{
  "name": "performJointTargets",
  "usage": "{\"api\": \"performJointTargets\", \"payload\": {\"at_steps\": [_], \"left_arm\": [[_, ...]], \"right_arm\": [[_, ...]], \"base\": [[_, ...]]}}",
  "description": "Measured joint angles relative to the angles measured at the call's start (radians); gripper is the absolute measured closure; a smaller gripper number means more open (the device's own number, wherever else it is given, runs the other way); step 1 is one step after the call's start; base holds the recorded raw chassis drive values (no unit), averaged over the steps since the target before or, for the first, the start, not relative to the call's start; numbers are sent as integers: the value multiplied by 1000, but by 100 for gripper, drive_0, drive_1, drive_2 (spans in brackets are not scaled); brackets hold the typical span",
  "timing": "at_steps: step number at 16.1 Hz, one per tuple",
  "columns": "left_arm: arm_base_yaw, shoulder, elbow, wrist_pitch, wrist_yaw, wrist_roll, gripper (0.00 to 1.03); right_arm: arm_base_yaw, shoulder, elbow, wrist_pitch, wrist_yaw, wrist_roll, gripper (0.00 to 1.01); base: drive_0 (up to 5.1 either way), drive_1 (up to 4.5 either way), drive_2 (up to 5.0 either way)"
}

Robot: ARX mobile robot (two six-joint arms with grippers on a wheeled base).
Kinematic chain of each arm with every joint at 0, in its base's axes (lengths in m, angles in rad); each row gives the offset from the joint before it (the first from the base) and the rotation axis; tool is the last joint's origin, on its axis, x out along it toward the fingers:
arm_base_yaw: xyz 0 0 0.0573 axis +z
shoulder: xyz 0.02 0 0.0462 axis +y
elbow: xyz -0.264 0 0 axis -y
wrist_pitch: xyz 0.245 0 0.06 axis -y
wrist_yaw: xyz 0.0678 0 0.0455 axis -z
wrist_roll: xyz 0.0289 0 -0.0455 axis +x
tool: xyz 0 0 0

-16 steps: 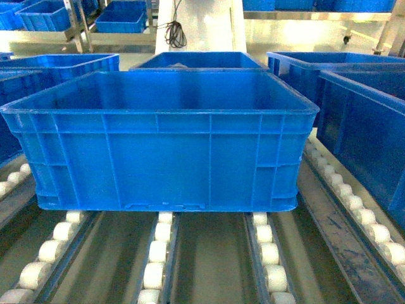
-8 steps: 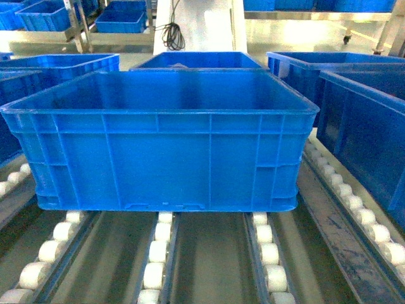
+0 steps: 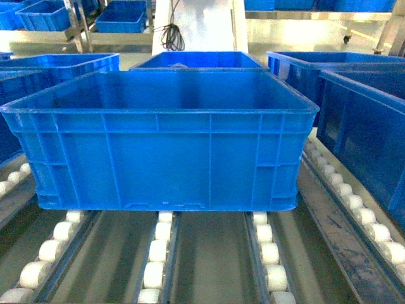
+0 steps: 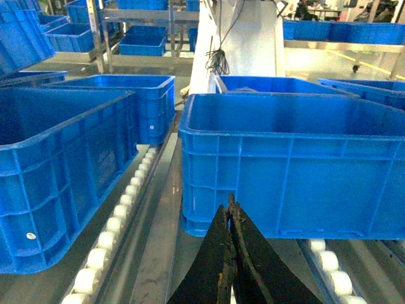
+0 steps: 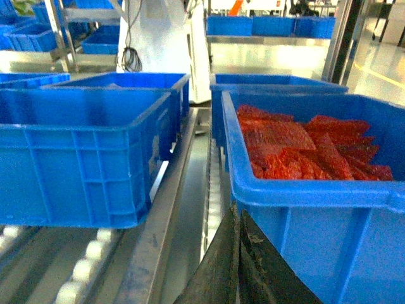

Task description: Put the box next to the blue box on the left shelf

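The box, a large bright-blue open-top crate, rests empty on the white rollers of the left shelf, filling the middle of the head view. Another blue box stands on the lane to its left, with a narrow gap between them. My left gripper is shut with nothing in it, its tips just short of the box's near wall at the lower left corner. My right gripper is shut and empty too, low in the gap to the right of the box. Neither gripper shows in the head view.
A blue crate full of red mesh packets stands on the lane to the right, close to my right gripper. More blue crates sit behind the box. Beyond them stand a white column with a dangling black cable and further racks.
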Motion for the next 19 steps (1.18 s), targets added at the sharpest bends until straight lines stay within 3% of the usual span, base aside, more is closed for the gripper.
{"api": "performJointTargets", "payload": {"at_steps": [4, 5, 9, 14, 19], "left_arm": [[0, 0, 0, 1, -1, 0, 102], [0, 0, 0, 1, -1, 0, 98], [0, 0, 0, 1, -1, 0, 54], [0, 0, 0, 1, -1, 0, 5], [0, 0, 0, 1, -1, 2, 5]], "right_arm": [[0, 0, 0, 3, 0, 0, 100], [0, 0, 0, 4, 0, 0, 93], [0, 0, 0, 4, 0, -1, 49], [0, 0, 0, 4, 0, 0, 1], [0, 0, 0, 4, 0, 0, 3]], "base": [[0, 0, 0], [0, 0, 0], [0, 0, 0], [0, 0, 0], [0, 0, 0]]}}
